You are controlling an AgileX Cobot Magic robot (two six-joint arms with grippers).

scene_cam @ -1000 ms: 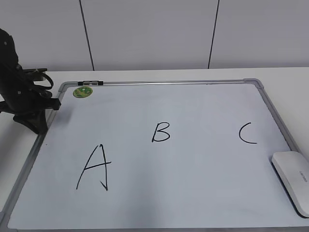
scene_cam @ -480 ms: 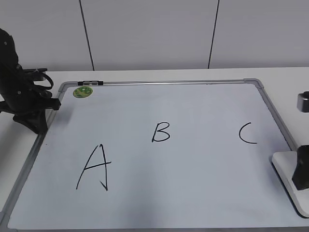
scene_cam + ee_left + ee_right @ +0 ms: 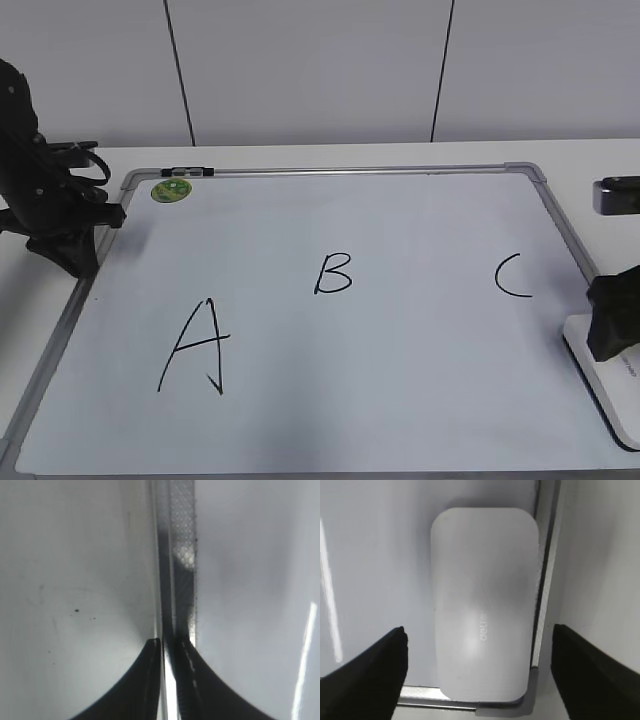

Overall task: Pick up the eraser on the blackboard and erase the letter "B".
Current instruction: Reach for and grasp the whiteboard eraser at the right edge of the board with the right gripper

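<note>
White eraser (image 3: 485,605) between spread fingers (image 3: 370,672) of right gripper (image 3: 480,672).

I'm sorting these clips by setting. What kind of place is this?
Probably a lab or test bench: a whiteboard lies flat on a white table before bare wall panels, with two robot arms, the right gripper open over an eraser.

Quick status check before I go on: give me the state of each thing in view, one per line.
eraser: lying flat in the board's corner, not gripped
letter "B": intact, not erased
letters "A" and "C": intact
whiteboard: flat on the table
green magnet: stuck at the top left corner
right pincer: open, straddling the eraser
left pincer: shut, at the board's frame
</note>
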